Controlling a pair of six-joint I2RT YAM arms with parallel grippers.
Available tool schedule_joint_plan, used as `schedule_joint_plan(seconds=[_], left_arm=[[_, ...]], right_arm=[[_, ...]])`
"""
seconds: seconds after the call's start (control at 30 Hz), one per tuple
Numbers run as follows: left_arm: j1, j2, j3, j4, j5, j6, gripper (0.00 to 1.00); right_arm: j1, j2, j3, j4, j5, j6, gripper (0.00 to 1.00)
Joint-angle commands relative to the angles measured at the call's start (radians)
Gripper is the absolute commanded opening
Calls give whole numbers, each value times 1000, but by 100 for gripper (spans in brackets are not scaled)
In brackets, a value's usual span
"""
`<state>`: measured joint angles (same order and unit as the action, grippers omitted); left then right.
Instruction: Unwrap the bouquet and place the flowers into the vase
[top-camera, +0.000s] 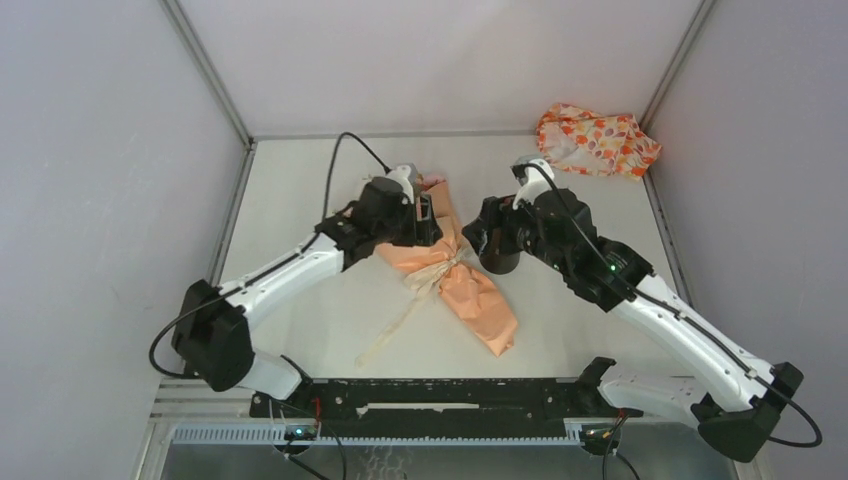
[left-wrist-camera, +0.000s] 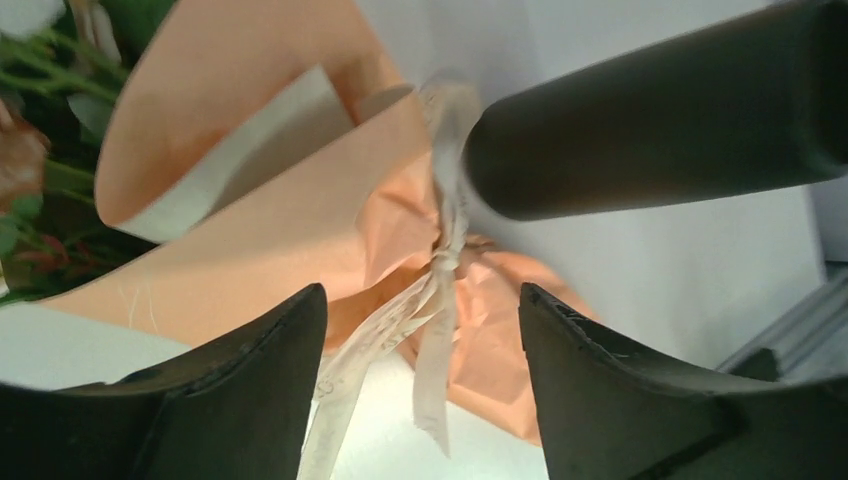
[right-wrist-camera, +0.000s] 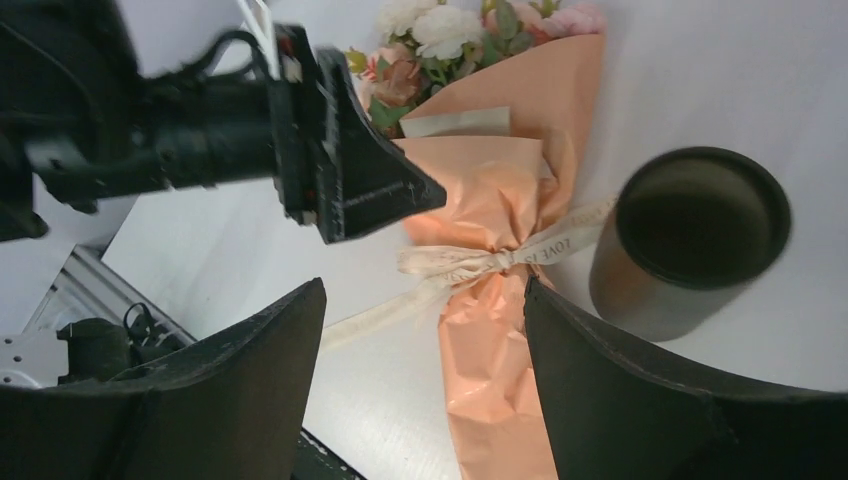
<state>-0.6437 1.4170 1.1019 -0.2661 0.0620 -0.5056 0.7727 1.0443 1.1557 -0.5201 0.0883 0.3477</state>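
In the top view, the bouquet (top-camera: 470, 290) is seen lying on the table (top-camera: 300, 200), wrapped in peach paper and tied at the waist with a tan ribbon (top-camera: 440, 272). The left gripper (top-camera: 428, 215) is held over the bloom end. The right gripper (top-camera: 482, 236) is held over the vase (top-camera: 500, 260), which stands upright just beside the paper. A floral cloth (top-camera: 597, 140) is bunched in the far right corner.

In the left wrist view, the jaws are seen spread with nothing between them. The ribbon knot and the paper are seen beyond the fingertips, and the flowers (left-wrist-camera: 30, 150) at the left edge.

In the right wrist view, the jaws are likewise parted and empty. The wrap's tail is seen below them, and the vase's open mouth to the right.
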Motion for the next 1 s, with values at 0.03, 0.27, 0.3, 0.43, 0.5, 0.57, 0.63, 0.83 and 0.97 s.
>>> schedule_joint_plan(seconds=[0.03, 0.27, 0.3, 0.43, 0.5, 0.57, 0.63, 0.83, 0.97], left_arm=[[-93, 84, -8, -77, -161, -32, 63], [-167, 151, -17, -132, -195, -61, 50], [-174, 157, -14, -144, -199, -64, 50], [-197, 163, -17, -164, -215, -70, 50], [-206, 159, -22, -163, -222, -73, 49], [-214, 147, -23, -166, -227, -77, 48], [-225, 129, -23, -164, -241, -77, 48], [-233, 147, -15, -160, -228, -74, 46], [-246, 167, -12, -146, -214, -73, 46]], right_arm=[[6, -95, -52, 22, 108, 34, 82], [-19, -116, -89, 22, 115, 37, 82], [-24, -117, -94, 23, 112, 40, 82], [-43, -128, -119, 35, 91, 50, 82], [-53, -131, -129, 42, 75, 56, 82], [-60, -132, -136, 44, 61, 59, 82], [-64, -132, -141, 47, 54, 63, 82], [-66, -133, -148, 55, 39, 73, 82], [-65, -133, -152, 53, 39, 72, 82]])
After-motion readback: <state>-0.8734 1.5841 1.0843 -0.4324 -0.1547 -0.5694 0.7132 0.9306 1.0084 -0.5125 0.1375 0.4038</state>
